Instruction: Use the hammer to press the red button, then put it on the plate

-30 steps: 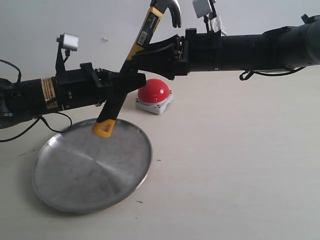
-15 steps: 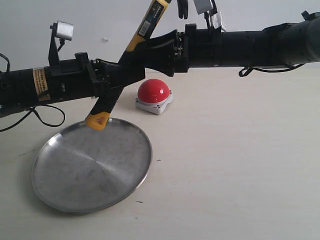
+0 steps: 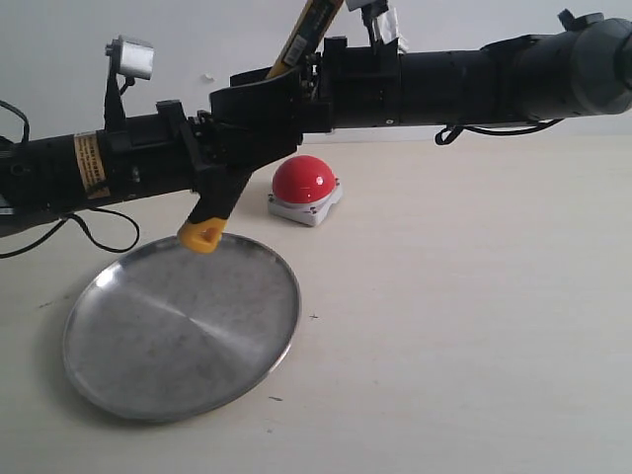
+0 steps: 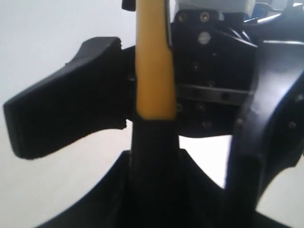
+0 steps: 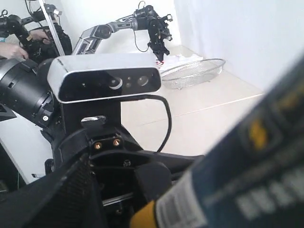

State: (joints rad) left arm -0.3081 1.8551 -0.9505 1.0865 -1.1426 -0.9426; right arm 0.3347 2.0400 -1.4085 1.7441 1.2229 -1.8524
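The hammer (image 3: 301, 38) stands tilted, its yellow looped end (image 3: 204, 234) hanging just above the far rim of the silver plate (image 3: 183, 326); its head is cut off by the top edge. My left gripper (image 3: 229, 168) is shut on the black lower handle (image 4: 153, 71). My right gripper (image 3: 247, 99) sits higher on the handle, open: its fingers (image 4: 61, 118) stand either side of the yellow shaft, with a gap on one side. The red button (image 3: 304, 181) rests on the table behind the arms, untouched. The handle (image 5: 237, 175) blurs past the right wrist camera.
A black cable (image 3: 89, 232) hangs in a loop under the left arm. The left arm's camera (image 5: 104, 80) sits close to the right gripper. Far off stand another robot arm (image 5: 142, 21) and a wire basket (image 5: 192, 71).
The right arm has slid left along the handle. The left arm has lifted the hammer a little, and the yellow end has risen off the plate's rim. The head has left the frame.
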